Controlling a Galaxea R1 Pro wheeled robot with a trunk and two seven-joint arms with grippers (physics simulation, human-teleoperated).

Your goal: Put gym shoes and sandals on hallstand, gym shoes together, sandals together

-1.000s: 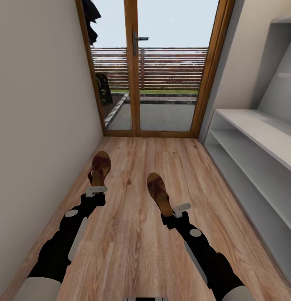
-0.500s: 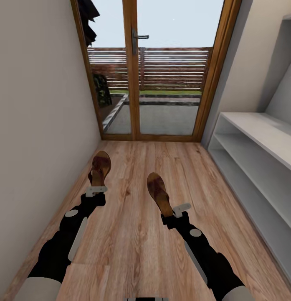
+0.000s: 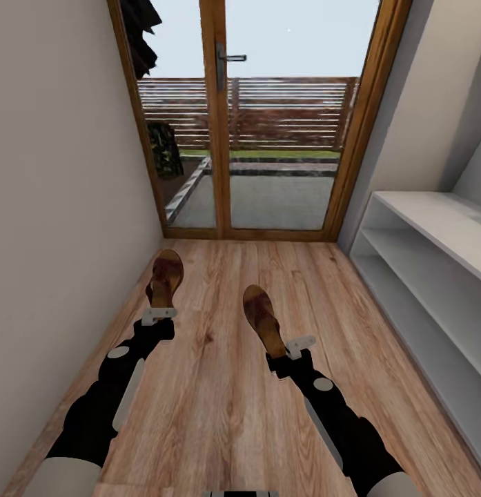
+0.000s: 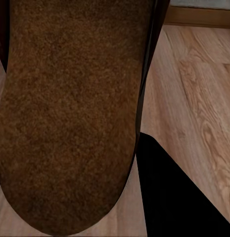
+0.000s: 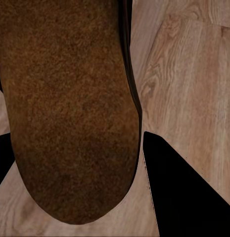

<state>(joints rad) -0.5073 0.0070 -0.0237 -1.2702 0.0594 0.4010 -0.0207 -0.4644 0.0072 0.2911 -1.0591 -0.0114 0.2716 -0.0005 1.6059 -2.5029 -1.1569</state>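
Head view: two brown sandals, one clamped at the heel in the left gripper point(image 3: 159, 315), one in the right gripper point(image 3: 290, 348), both above the wood-plank floor point(image 3: 219, 407). One pale-grey hallstand point(image 3: 433, 276), two open shelves, alongside. One glazed wooden door point(image 3: 254, 138).

Left wrist view: left sandal point(image 4: 70, 113), grainy tan insole, rounded heel.

Right wrist view: right sandal point(image 5: 70, 108), same texture.

Open light brown wood-plank floor point(image 3: 219, 407) ahead of and between both sets of jaws, up to the wooden-framed glass door point(image 3: 268, 117). Plain beige wall point(image 3: 54, 207) close outside the left jaws. Pale-grey open-shelved hallstand point(image 3: 433, 276) well off to the right jaws' outer side, both shelf levels bare and reachable.
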